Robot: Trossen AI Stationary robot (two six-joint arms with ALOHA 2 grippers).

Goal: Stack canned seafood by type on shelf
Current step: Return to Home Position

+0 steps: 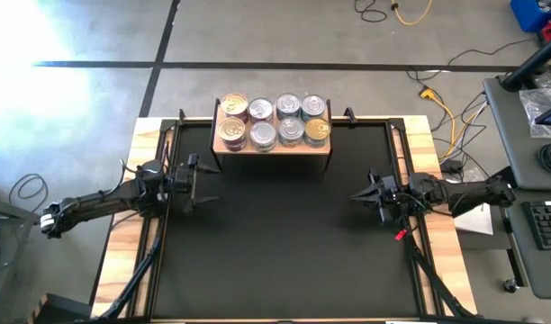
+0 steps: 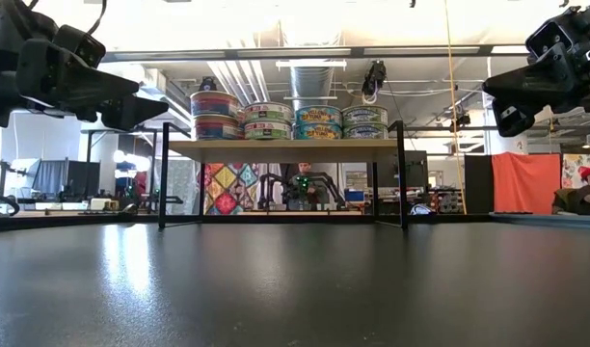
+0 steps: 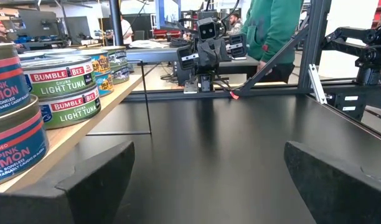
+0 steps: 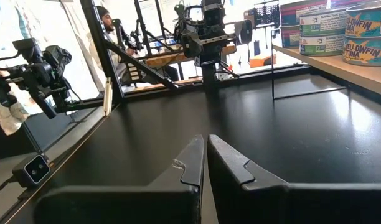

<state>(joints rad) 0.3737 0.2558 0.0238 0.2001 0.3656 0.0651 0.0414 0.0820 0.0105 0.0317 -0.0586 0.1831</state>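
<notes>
Eight lids show from above on the shelf, in two rows of four, which stands at the far edge of the black table top. All the canned seafood in view is on that board, and no tin shows loose on the table. The low view adds what the high view cannot: the front row is four stacks of two, each pair alike in label, so sorting by type appears complete. The rear row's height cannot be confirmed. Judged from this, only parking the arms is left. The left gripper hangs over the table's left side, close to the shelf, and its own wrist view shows the fingers spread wide with nothing between them. The right gripper sits over the right side, and its wrist view shows the fingertips drawn together almost to touching and holding nothing. The wrist views alone make labels readable: pink salmon and light tuna from the left, yellowfin tuna from the right. They also show a person in a green top beyond the table, unseen from above.
</notes>
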